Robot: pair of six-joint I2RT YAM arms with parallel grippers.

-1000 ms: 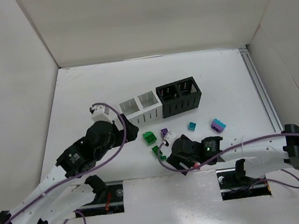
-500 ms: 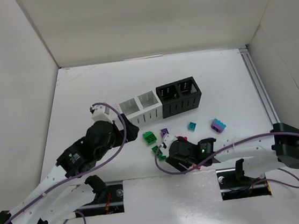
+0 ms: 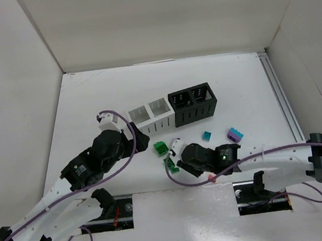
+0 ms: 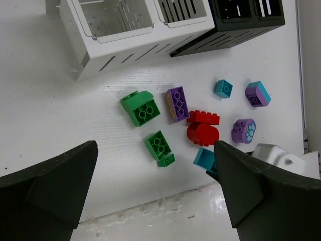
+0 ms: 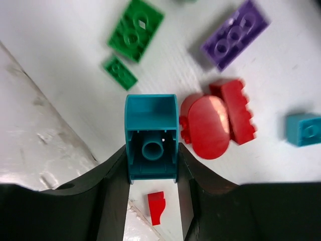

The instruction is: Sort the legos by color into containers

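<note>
Left gripper (image 4: pixel 155 150): jaws wide apart, empty, over the table near the white bin (image 4: pixel 100 45). Loose on the table in front of the bins are green legos (image 4: pixel 140 108), a purple plate (image 4: pixel 177 103) and a red pair (image 4: pixel 202 128). Black bin (image 4: pixel 241 25) butts against the white one. Right gripper (image 5: pixel 151 153) is clamped on a teal brick (image 5: pixel 151 125) beside the red pair, its hollow underside and centre tube facing the camera.
</note>
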